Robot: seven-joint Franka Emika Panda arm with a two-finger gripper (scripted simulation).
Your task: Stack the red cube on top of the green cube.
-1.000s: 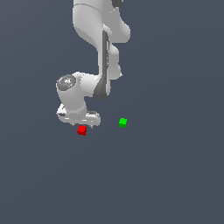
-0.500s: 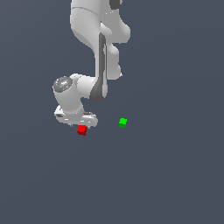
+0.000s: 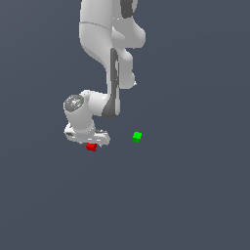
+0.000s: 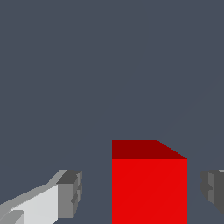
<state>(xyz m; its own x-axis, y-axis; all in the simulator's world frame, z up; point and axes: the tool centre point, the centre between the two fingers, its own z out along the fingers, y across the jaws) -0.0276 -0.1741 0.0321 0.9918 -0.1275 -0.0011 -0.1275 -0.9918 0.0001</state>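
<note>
Pincer (image 4: pixel 140 192): open, one pad on either side of the red cube (image 4: pixel 149 183), gaps both sides
Red cube: on worktop, between the pads
Green cube (image 3: pixel 137 137): apart, toward exterior view's right

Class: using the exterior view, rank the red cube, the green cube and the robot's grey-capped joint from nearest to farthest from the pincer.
1. red cube: directly under the pincer, between its fingers.
2. grey-capped joint: just above the pincer.
3. green cube: off toward the exterior view's right.
</note>
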